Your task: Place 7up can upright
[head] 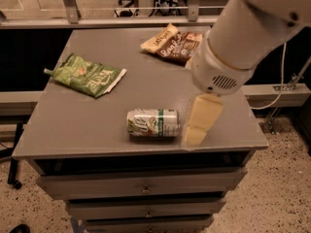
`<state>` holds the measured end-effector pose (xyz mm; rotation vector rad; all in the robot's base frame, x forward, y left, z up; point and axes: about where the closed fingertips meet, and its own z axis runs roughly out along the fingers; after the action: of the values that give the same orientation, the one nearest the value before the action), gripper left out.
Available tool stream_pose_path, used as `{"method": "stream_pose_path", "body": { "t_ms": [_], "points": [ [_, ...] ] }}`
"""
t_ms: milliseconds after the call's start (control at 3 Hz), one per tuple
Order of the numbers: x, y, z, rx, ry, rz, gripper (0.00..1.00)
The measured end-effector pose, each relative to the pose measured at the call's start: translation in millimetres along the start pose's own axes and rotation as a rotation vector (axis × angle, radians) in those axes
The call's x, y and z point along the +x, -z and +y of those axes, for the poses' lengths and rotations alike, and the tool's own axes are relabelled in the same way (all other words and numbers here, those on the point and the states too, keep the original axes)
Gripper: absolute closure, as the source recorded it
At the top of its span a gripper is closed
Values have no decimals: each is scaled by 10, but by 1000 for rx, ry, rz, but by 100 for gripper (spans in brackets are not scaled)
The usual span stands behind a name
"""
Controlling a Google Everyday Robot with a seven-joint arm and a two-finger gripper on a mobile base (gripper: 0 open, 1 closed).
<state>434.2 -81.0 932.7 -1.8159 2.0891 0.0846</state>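
The 7up can (153, 124) lies on its side near the front edge of the grey table (73, 130), its top pointing right. It is silver-white with a green band and logo. My gripper (195, 132) hangs from the large white arm (243, 38) that reaches in from the upper right. The gripper is just right of the can, close to its right end and well above the table's front part. I cannot see it touching the can.
A green crinkled snack bag (87, 75) lies at the table's left. A brown and tan snack bag (172, 43) lies at the back, partly behind the arm. Drawers (141, 186) sit below the tabletop. A railing runs behind the table.
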Motion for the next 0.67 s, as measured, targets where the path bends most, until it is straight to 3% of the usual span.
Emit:
{"method": "stream_pose_path", "body": {
  "t_ms": [667],
  "points": [
    [-510,-541,230,-54,18,-25,0]
  ]
}}
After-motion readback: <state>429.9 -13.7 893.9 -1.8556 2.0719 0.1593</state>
